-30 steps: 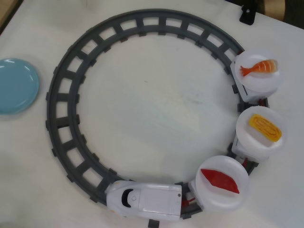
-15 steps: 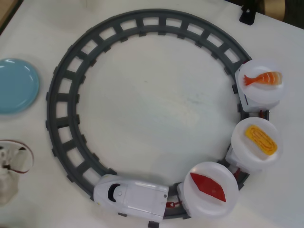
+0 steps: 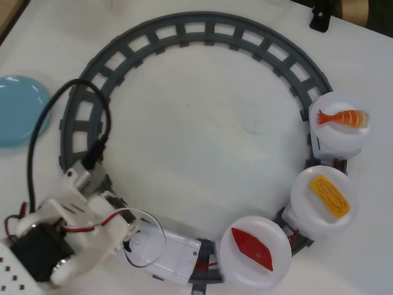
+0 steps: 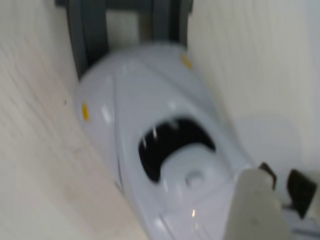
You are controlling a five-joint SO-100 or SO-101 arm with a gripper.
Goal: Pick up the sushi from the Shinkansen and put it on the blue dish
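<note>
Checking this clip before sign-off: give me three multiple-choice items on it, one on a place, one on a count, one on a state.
1. In the overhead view, the tuna sushi lies on:
A the blue dish
B the white plate nearest the train
C the bare table

2. White plates behind the train:
A two
B three
C four

3. The blue dish is:
A empty
B holding the shrimp piece
C stacked on a plate

Answers: 1 B, the red slab sits on the first plate. 2 B, three plates follow along the track. 3 A, nothing lies on it.
</note>
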